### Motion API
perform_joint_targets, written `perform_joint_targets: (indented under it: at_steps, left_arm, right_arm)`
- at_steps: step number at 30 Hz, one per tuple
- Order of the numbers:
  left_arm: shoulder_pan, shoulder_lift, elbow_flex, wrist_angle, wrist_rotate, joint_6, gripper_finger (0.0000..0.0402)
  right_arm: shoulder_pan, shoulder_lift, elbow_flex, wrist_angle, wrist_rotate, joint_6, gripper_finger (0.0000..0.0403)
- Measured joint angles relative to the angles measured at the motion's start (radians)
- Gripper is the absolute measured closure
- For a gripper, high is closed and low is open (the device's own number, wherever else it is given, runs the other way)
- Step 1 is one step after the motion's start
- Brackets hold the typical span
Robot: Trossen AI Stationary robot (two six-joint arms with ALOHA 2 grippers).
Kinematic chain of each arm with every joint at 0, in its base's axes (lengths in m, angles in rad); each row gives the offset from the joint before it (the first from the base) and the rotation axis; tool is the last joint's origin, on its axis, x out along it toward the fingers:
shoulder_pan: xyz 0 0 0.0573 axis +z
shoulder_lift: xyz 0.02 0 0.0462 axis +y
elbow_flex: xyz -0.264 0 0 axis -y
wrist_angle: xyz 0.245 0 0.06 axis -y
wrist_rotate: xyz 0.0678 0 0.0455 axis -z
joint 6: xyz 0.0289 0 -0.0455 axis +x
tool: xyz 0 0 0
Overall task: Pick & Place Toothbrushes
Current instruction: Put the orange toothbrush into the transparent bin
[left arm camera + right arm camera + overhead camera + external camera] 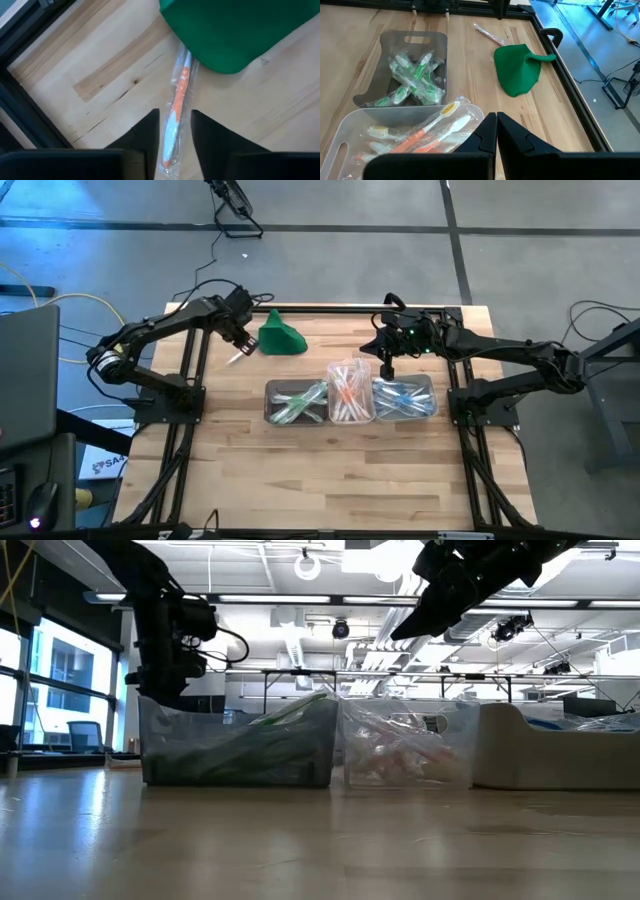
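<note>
One toothbrush (177,107), orange and white in a clear wrapper, lies flat on the wooden table, its far end at the edge of the green cloth lump (235,30). My left gripper (175,137) is open and points steeply down. Its fingers hover well above the toothbrush's near half. In the high view this toothbrush (238,357) lies left of the lump (281,337). My right gripper (496,130) is shut with nothing in it. It hangs above the tub of orange toothbrushes (420,135).
Three tubs stand in a row mid-table: green toothbrushes (297,402), orange ones (350,392), blue ones (405,397). The table's black frame rail (25,115) runs close beside my left gripper. Bare wood lies toward the table's near edge (330,480).
</note>
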Motion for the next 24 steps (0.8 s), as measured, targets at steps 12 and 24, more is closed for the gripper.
perform_joint_targets:
  at_steps: [12,24]
  left_arm:
    - [0.0,0.083,0.0,0.014,-0.005,-0.002,0.0274]
    - [0.0,0.234,0.0,0.014,-0.004,-0.002,0.0274]
  right_arm:
    - [0.0,0.0,0.0,0.0,-0.003,0.0,0.0398]
    - [0.0,0.0,0.0,-0.004,-0.003,0.0,0.0398]
